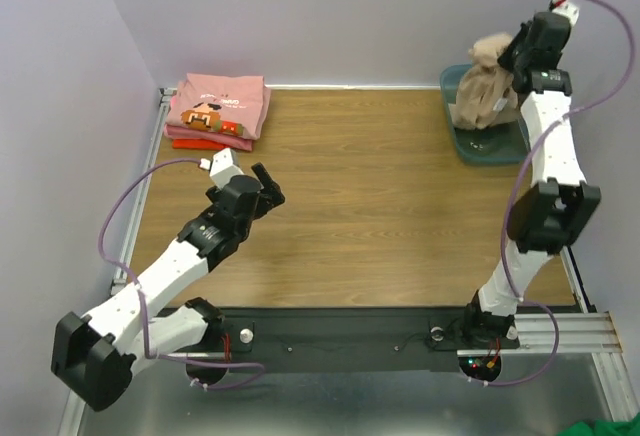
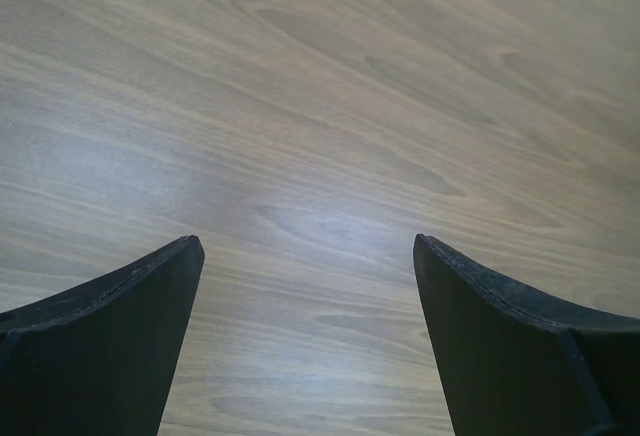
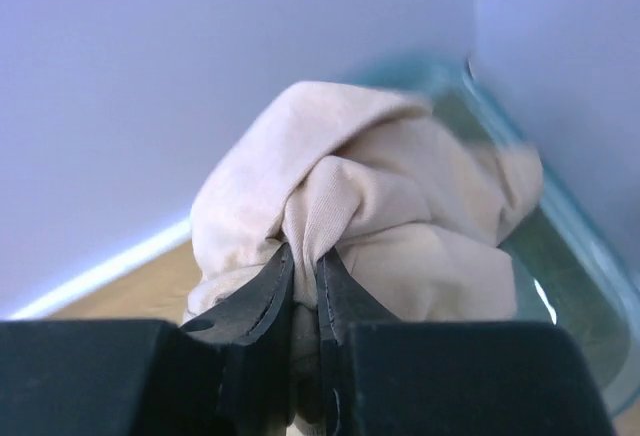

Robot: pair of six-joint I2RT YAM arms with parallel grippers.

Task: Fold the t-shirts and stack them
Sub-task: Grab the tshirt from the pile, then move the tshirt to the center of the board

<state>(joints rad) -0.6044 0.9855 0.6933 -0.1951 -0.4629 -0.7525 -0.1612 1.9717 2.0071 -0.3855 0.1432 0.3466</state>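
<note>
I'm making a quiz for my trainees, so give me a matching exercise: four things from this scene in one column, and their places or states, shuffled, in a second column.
Column one:
1. tan t-shirt
2. pink t-shirt
3. left tool
4. teal bin

Column two:
A. open above the bare table
B. sitting at the far right corner
C. folded, lying at the far left corner
D. bunched up, pinched by the right tool

Pairs: 1-D, 2-C, 3-A, 4-B
</note>
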